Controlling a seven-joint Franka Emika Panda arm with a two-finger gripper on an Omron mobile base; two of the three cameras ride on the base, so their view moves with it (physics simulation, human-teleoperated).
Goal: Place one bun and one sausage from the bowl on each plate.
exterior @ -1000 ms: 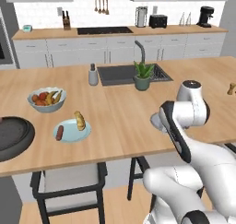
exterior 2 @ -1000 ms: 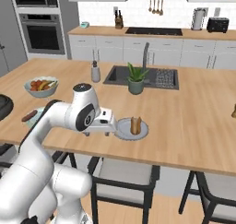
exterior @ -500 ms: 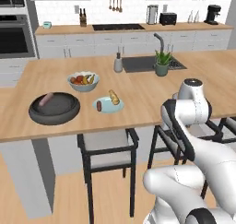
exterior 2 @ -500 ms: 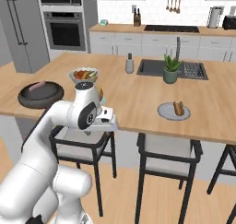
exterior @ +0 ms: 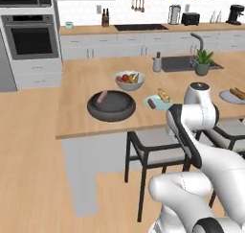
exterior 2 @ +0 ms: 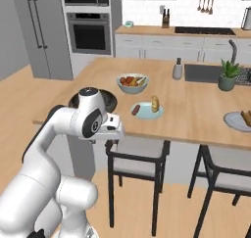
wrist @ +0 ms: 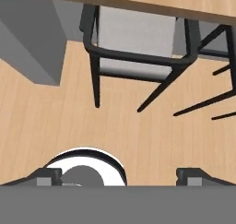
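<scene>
The dark bowl sits near the counter's left end and holds a pink sausage. To its right, a teal plate carries a sausage and a bun. A second plate at the far right bears only a bun. My gripper is open and empty. It points down at the floor in front of the counter, away from all the dishes.
A pale fruit bowl stands behind the dark bowl. Farther back are a dispenser bottle, the sink and a potted plant. Dark stools are tucked under the counter edge, just ahead of the hand.
The base has driven, so both base views have shifted and the dark bowl now lies near the picture's middle. The gripper stays open and tucked low by the arm.
</scene>
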